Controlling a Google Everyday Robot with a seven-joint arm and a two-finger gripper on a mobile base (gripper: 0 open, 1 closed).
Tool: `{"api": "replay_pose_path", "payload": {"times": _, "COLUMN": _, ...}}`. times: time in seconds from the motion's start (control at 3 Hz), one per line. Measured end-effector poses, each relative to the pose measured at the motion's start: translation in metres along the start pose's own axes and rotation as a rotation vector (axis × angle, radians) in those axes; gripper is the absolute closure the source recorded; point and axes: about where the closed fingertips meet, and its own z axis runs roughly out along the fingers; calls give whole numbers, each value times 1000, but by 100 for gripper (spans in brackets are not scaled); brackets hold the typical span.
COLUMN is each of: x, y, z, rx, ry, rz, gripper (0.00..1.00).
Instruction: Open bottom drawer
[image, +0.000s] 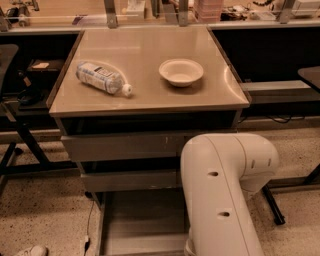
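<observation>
The bottom drawer of the grey metal cabinet stands pulled out toward me, and its shallow grey tray shows below the middle drawer front. The top drawer front sits above it, just under the tabletop. My white arm reaches down across the right side of the cabinet and covers the right part of the drawers. My gripper is not in view; it lies below or behind the arm, near the bottom edge of the picture.
A lying plastic bottle and a white bowl rest on the beige tabletop. A dark chair frame stands at the left and a black stand leg at the right. A cable hangs beside the cabinet.
</observation>
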Motion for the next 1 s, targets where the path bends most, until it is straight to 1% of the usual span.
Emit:
{"api": "replay_pose_path", "payload": {"times": 0.33, "x": 19, "y": 1, "z": -37, "rx": 23, "ry": -103, "rz": 77, "gripper": 0}}
{"api": "replay_pose_path", "payload": {"times": 0.67, "x": 107, "y": 3, "z": -97, "rx": 93, "ry": -171, "rz": 340, "gripper": 0}}
{"api": "replay_pose_path", "payload": {"times": 1.0, "x": 150, "y": 9, "z": -118, "rx": 128, "ry": -197, "rz": 440, "gripper": 0}}
